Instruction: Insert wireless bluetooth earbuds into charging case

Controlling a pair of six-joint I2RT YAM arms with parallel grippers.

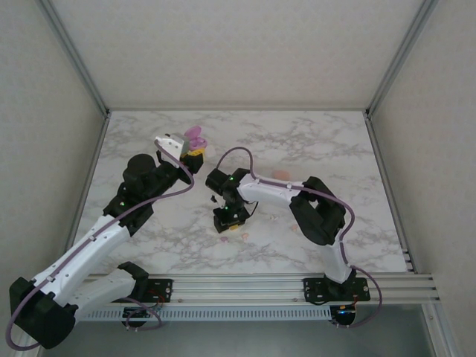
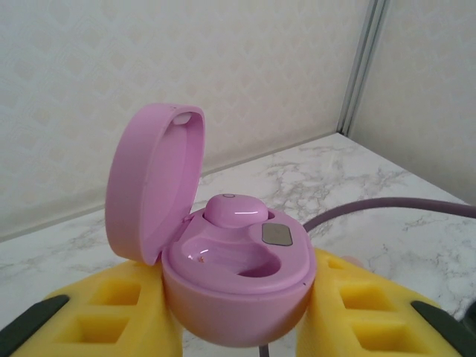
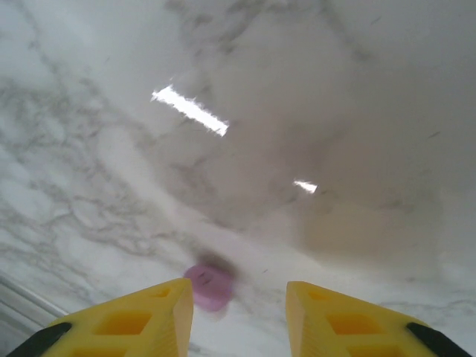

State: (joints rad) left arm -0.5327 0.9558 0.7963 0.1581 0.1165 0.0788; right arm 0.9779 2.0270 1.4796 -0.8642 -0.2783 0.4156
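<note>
While the open charging case (image 2: 236, 277) is clamped in the left gripper (image 2: 238, 320) at the far left, one purple earbud (image 2: 232, 210) is seated in it. A second purple earbud (image 3: 210, 286), blurred, is seen on the marble table (image 3: 312, 104), just beyond the parted jaws of the right gripper (image 3: 239, 316).

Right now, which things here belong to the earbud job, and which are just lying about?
Job:
- purple case, open, clamped in the left gripper
- one seated earbud inside it
- loose purple earbud on the table, below the open right gripper

Lying about:
- small pale orange item, too small to identify
</note>
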